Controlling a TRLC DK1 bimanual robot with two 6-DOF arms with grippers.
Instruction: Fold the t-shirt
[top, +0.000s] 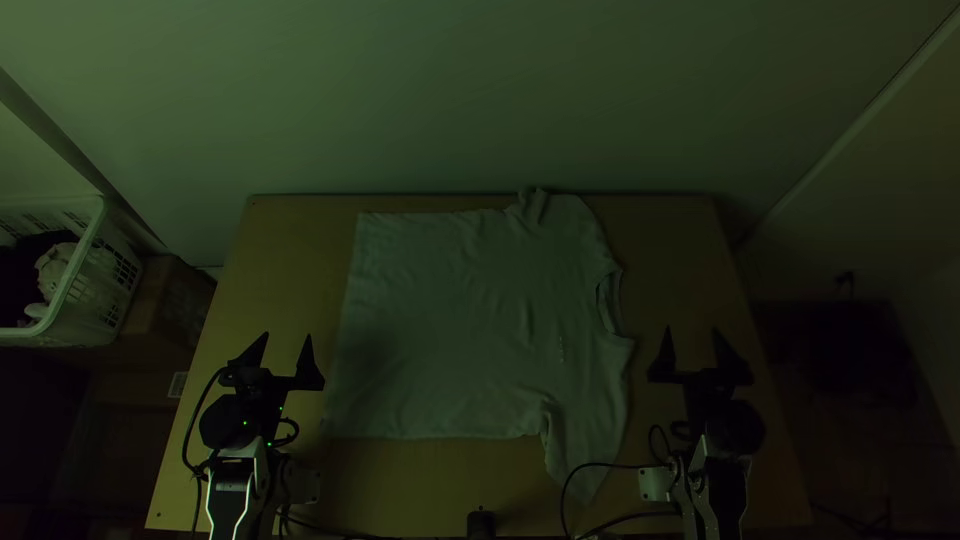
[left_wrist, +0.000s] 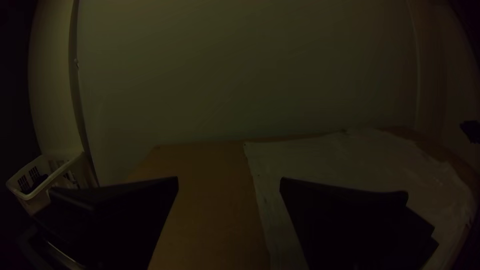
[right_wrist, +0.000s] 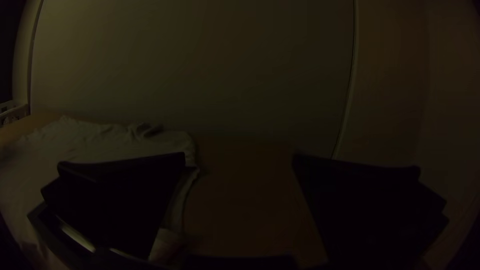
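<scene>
The t-shirt (top: 450, 320) lay spread on the table (top: 280, 250), its long axis running across from the hem (top: 347, 320), on the left arm's side, to the collar (top: 608, 300) on the right's. The left gripper (top: 288, 335) stood just outside the hem, the right gripper (top: 691, 329) near the collar and closer to the near sleeve (top: 585, 440), both parted and grasping nothing
</scene>
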